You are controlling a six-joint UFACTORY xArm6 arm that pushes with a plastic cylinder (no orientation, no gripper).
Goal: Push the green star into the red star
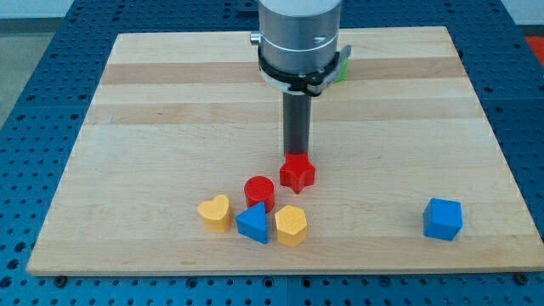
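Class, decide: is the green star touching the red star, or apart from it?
Apart. The green star peeks out behind the arm near the board's top; the red star sits lower, at my tip.

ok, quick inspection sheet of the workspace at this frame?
Surface: wooden board, flat, on a blue perforated table.
Job's things: red star near the board's middle; green star at the view's top, mostly hidden behind the arm.
Clutter: red cylinder, yellow heart, blue triangle and yellow hexagon clustered below the red star; blue cube alone at the view's right.
Gripper: none; my tip sits just behind the red star, contact unclear.
Cables: nothing seen.
Surroundings: grey floor at the top corners, something red at the right edge.
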